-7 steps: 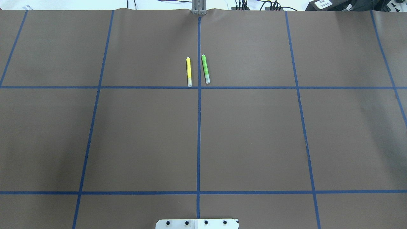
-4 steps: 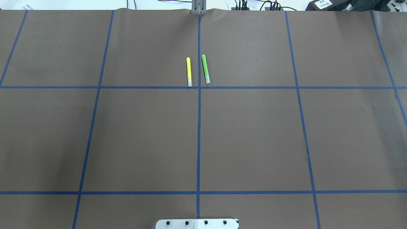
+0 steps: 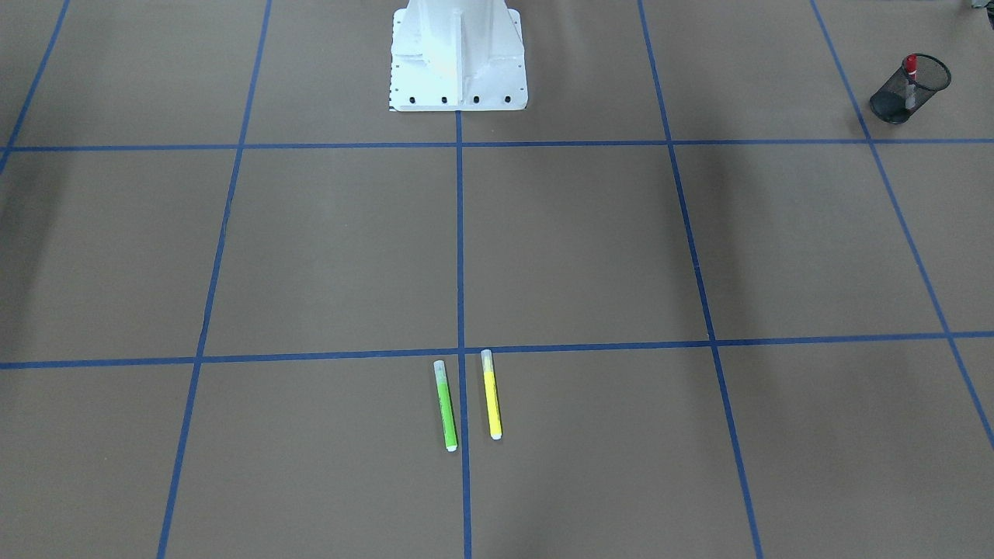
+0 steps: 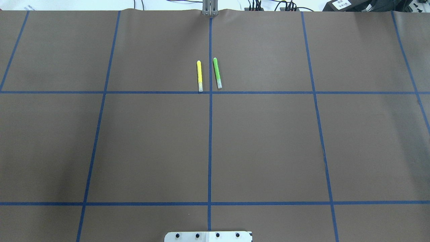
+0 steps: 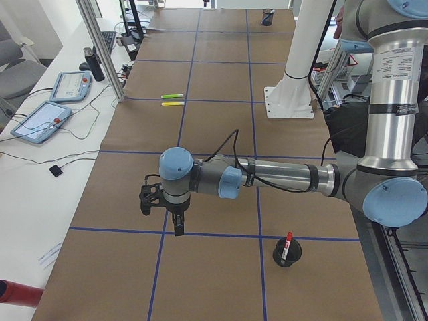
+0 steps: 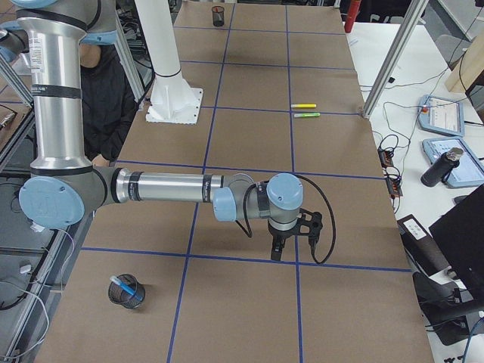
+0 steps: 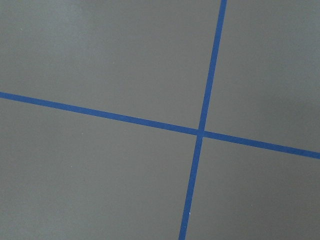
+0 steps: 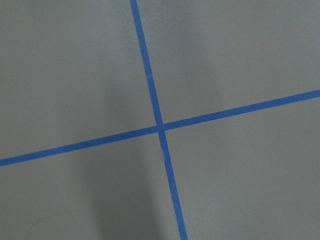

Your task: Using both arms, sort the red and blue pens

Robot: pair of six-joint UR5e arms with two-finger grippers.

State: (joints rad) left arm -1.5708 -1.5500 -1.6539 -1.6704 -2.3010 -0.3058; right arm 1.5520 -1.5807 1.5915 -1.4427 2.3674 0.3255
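The red pen [image 3: 910, 71] stands in a black mesh cup [image 3: 893, 105] at the table's end on my left side; the exterior left view shows the same red pen [image 5: 287, 243] in its cup [image 5: 287, 256]. The blue pen [image 6: 126, 287] lies inside another black cup [image 6: 127, 296] at the end on my right. My left gripper [image 5: 178, 227] hangs over a tape crossing beside the red pen's cup, and it is open. My right gripper [image 6: 277, 252] hangs likewise near the blue pen's cup, open. Both wrist views show only brown paper and blue tape.
A yellow pen [image 4: 199, 76] and a green pen [image 4: 217, 73] lie side by side at the table's far middle. The white robot base [image 3: 458, 62] stands at the near edge. Tablets [image 5: 41, 121] and cables lie on the side table. A person in dark clothes [image 6: 106, 83] sits behind the robot.
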